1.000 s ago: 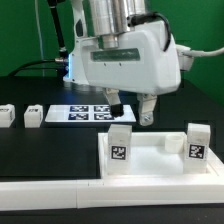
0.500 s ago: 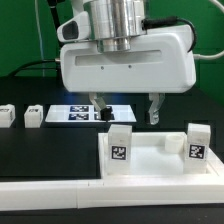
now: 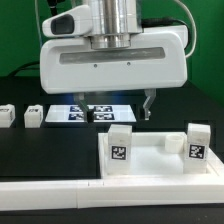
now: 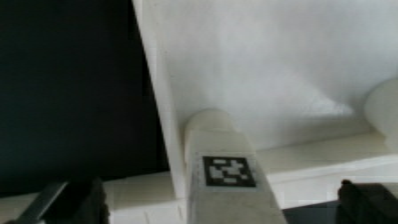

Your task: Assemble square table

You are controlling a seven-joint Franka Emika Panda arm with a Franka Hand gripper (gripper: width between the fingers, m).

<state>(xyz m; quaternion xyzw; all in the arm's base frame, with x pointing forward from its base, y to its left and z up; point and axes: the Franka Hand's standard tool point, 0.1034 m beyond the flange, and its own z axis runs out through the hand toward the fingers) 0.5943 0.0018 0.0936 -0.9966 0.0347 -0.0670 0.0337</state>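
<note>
No legible text, only square tags, on white blocks [image 3: 119, 146] and the marker board [image 3: 62, 113]

The large white square plastic table top [image 3: 150, 172] looks smooth with a soft sheen, and the small white leg blocks [image 3: 33, 116] carry matt printed black-and-white tags. The black table surface [image 3: 50, 150] is matt. The broad white plastic wrist casing [image 3: 110, 65] is glossy, below a shiny grey metal cylinder [image 3: 110, 18].

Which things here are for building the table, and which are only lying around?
For the job: table top; small leg blocks; open gripper.
Lying about: marker board; long white bar.
</note>
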